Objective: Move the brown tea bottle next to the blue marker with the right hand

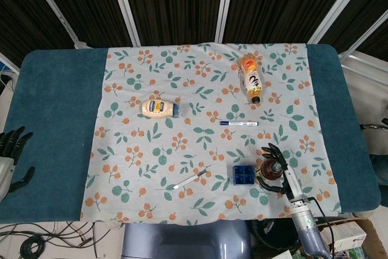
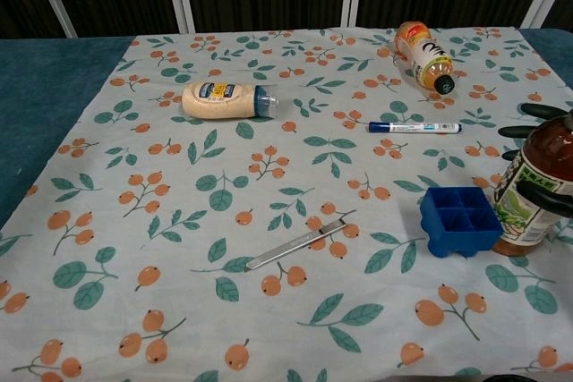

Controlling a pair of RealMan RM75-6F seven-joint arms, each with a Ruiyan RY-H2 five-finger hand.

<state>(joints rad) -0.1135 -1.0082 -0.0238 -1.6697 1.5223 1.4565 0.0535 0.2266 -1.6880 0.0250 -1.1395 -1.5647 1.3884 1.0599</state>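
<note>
Brown tea bottle (image 2: 535,188) stands upright at the near right of the cloth-covered surface (image 1: 54,119), just beside the blue ice tray (image 2: 459,220), and the right hand (image 1: 277,168) has its dark fingers (image 2: 534,131) open around it, not yet grasping. Blue marker (image 2: 414,127) lies further back, well apart, so the carry is all to come. Left hand (image 1: 12,153) rests off to the side, fingers spread, holding nothing

Right robot hand (image 2: 543,158) is open around upright brown tea bottle (image 2: 537,187) beside blue tray (image 2: 459,220).
</note>
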